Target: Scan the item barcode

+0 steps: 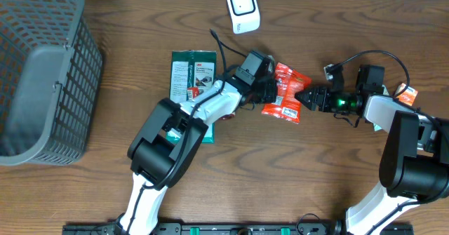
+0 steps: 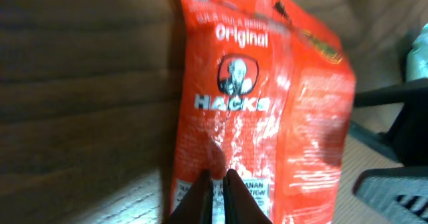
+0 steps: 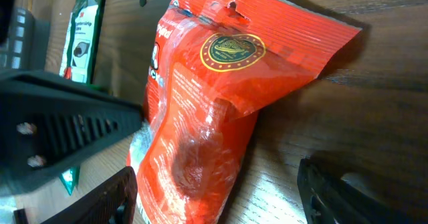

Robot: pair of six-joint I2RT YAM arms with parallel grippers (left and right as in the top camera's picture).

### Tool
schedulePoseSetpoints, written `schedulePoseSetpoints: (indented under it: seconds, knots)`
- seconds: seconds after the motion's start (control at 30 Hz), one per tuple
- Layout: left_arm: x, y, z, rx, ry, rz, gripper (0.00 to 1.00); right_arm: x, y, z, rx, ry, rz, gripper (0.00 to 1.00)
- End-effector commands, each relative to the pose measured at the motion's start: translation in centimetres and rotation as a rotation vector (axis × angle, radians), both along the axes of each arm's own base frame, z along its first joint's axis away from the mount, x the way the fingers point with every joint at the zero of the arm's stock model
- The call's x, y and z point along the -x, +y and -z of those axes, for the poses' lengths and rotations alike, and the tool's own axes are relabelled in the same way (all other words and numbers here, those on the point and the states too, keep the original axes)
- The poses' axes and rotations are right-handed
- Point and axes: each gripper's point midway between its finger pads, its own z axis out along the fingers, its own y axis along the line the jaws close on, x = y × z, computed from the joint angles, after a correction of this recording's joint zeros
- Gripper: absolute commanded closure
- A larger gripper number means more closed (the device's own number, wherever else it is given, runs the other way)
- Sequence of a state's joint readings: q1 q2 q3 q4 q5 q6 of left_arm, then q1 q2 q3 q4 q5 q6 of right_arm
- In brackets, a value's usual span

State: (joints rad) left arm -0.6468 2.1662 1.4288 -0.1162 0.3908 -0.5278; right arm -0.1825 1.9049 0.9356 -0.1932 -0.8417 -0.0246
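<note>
1. Scanner [image 1: 242, 8]: a white unit lying at the far edge of the wooden surface [image 1: 337, 24]. It is the reference for every position below.
2. Red bag [image 1: 284, 81]: a glossy snack bag printed "Original" and "HACKS". It sits near the scanner, on the robot's side of it and slightly to the right, between the two hands. The right wrist view shows it raised on edge and tilted, with a round gold seal near the end that carries the hang hole.
3. Left hand [image 2: 217, 194]: its fingers are pressed together on the bag's lower edge, pinching the foil just below the printed name. The arm reaches the bag from the scanner's left and from nearer the robot.
4. Right hand [image 3: 214, 174]: its fingers are spread wide, one on each side of the bag's near end, and they grip nothing. Whether either finger touches the foil cannot be told. The hand points at the bag from well to the right of the scanner.
5. Green package [image 1: 193, 74]: a carded retail pack lying flat on the surface. It is left of the scanner and nearer the robot, partly under the left arm.
6. Basket [image 1: 66, 45]: a grey mesh basket far to the left of the scanner, at the left edge of the surface.
</note>
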Motion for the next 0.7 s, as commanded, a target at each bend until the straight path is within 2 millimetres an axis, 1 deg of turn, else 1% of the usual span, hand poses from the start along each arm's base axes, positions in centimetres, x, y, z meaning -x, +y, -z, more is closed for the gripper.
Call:
schedulePoseSetpoints:
  seconds: [0.0, 0.13, 0.17, 0.3, 0.43, 0.53, 0.67]
  knots:
    - [0.8, 1.3, 4.0, -0.084, 0.052, -0.024, 0.91, 0.5, 0.2, 0.7, -0.023, 0.045, 0.016, 0.27]
    - [1.4, 1.8, 6.0, -0.115, 0.086, -0.017, 0.91, 0.6, 0.5, 0.4, -0.042, 0.042, 0.007, 0.27]
    - [1.8, 2.1, 6.6, -0.135, 0.098, -0.003, 0.9, 0.6, 0.7, 0.2, -0.057, 0.036, 0.0, 0.27]
    - [2.7, 2.8, 7.2, -0.179, 0.107, 0.05, 0.91, 0.6, 0.8, 0.0, -0.071, 0.026, -0.007, 0.28]
    - [3.5, 3.4, 7.6, -0.207, 0.139, 0.057, 0.91, 0.6, 1.2, 0.1, -0.094, 0.039, -0.004, 0.29]
    - [3.7, 3.6, 7.8, -0.22, 0.146, 0.055, 0.91, 0.6, 1.9, 0.4, -0.122, 0.037, -0.027, 0.3]
    - [3.4, 4.7, 8.2, -0.278, 0.137, 0.029, 0.91, 0.4, 2.7, 1.3, -0.171, 0.053, -0.03, 0.3]
